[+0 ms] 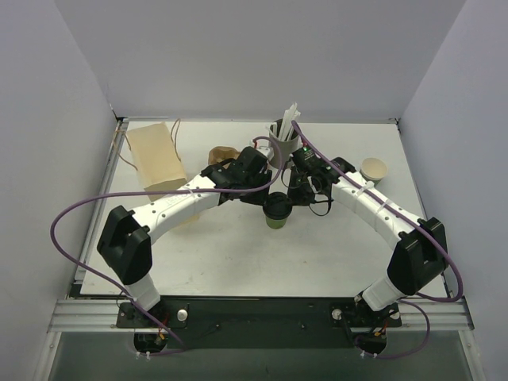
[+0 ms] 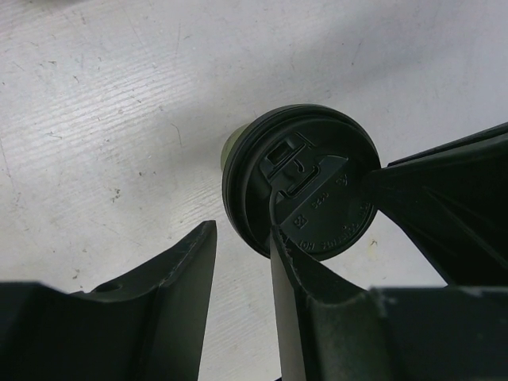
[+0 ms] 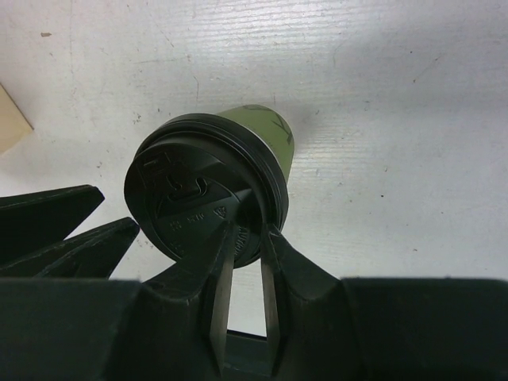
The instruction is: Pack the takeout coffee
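Observation:
The takeout coffee (image 1: 277, 211), a small green cup with a black lid, stands upright mid-table between both grippers. In the right wrist view the cup (image 3: 266, 135) and lid (image 3: 190, 190) show, and my right gripper (image 3: 249, 230) is closed narrowly on the lid's near rim. In the left wrist view my left gripper (image 2: 238, 236) is open beside the lid (image 2: 317, 190); one finger overlaps the lid's edge and the other stands over bare table. The right gripper's finger (image 2: 444, 206) touches the lid's right side. From above, the left gripper (image 1: 262, 190) and right gripper (image 1: 298, 194) flank the cup.
A brown paper bag (image 1: 155, 159) lies at the back left. A brown crumpled item (image 1: 222, 155) sits behind the left arm. A grey cup of white straws (image 1: 283, 143) stands behind the grippers. A cream cup (image 1: 374, 169) stands at the right.

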Robot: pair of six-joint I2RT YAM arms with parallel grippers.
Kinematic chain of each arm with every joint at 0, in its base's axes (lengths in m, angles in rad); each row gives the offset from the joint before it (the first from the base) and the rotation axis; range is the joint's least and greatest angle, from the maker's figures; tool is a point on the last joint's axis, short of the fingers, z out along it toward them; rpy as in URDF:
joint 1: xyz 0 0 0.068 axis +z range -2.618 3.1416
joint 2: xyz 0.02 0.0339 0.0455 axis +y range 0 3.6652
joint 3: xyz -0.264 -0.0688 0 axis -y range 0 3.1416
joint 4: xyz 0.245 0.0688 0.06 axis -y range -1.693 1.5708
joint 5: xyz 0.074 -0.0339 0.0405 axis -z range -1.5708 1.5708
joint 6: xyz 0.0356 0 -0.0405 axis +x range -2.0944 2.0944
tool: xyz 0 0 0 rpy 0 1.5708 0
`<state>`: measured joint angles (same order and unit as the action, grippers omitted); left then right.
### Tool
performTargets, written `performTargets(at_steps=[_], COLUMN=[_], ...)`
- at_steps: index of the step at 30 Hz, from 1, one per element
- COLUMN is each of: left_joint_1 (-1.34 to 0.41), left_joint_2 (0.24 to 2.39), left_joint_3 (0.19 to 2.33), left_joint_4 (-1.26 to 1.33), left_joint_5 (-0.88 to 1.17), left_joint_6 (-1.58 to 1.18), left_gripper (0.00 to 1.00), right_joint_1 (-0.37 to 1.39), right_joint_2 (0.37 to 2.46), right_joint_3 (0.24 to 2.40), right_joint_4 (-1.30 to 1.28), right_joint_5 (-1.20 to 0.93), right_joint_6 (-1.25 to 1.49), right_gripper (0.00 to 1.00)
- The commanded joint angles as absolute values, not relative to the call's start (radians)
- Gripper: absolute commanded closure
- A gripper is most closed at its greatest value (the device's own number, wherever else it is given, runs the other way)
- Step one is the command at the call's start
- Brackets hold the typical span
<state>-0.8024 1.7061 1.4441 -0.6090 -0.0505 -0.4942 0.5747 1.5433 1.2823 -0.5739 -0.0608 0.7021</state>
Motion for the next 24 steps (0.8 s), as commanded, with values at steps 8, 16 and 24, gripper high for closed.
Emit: performTargets(at_steps=[8,16,24], left_joint_1=[-0.805,-0.805,-0.805], left_joint_2=[1.723,1.726,1.724], left_joint_3=[1.459,1.439,1.43], left_joint_4=[-0.549,-0.546,-0.558], left_joint_5=[-0.028,-0.028,-0.041], left_joint_6=[-0.503,-0.503,-0.499], left_gripper=[0.6,0.63,0.65], right_joint_1=[0.568,0.568,0.569], right_joint_2=[1.525,1.528,1.532], right_joint_3=[1.238,1.233,1.259], right_joint_4=[-0.561,-0.56,-0.572], right_joint_5=[-0.071,-0.075,-0.069], right_joint_6=[0.713,0.709,0.7], right_gripper=[0.86,0.86,0.86])
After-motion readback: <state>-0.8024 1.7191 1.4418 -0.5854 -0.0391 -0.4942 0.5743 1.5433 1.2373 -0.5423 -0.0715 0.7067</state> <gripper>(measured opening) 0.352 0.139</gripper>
